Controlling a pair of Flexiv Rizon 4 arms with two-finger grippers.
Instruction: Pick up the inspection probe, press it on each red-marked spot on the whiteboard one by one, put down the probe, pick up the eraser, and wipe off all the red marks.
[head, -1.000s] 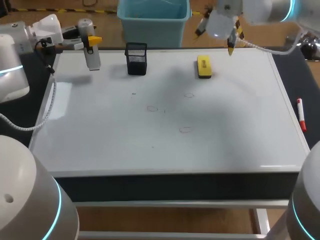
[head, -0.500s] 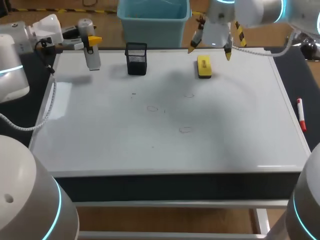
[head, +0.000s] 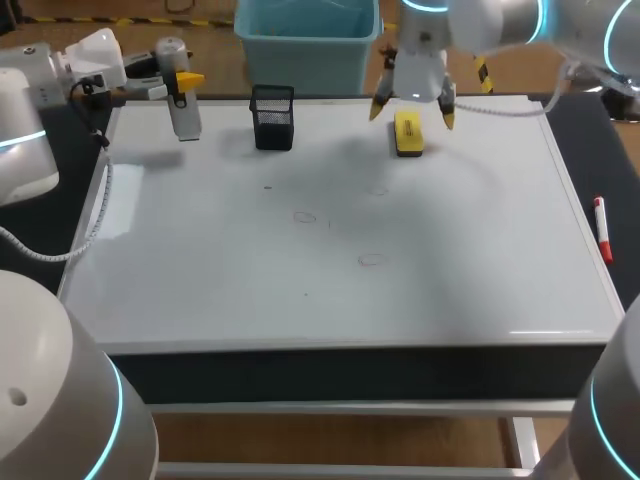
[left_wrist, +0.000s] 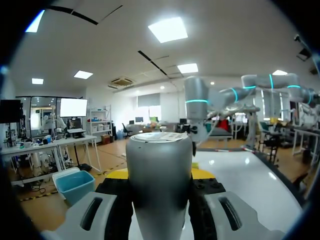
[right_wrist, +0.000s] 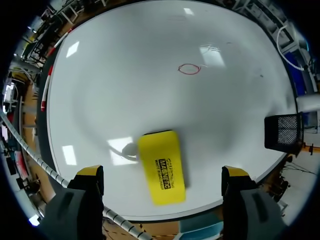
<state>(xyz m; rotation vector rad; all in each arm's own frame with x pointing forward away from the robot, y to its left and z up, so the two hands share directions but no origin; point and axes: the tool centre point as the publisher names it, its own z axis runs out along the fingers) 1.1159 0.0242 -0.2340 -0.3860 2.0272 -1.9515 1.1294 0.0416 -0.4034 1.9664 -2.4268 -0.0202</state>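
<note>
Right gripper (head: 410, 113) hovering wide open over the yellow eraser (head: 408, 134)
The eraser is lying flat near the far edge of the whiteboard (head: 450, 270), and in the right wrist view it (right_wrist: 161, 166) is sitting below and between the spread yellow fingertips (right_wrist: 90, 173), neither of them touching it. The left gripper (head: 178, 88) is hanging over the far left corner of the board, clamping the silver probe (head: 182, 105), which in the left wrist view is filling the gap between its fingers as a grey cylinder (left_wrist: 159, 185). Faint red circles (head: 372, 259) are showing mid-board, a black mesh cup (head: 273, 117) is standing left of the eraser, and a red marker (head: 602, 228) is lying by the right edge
</note>
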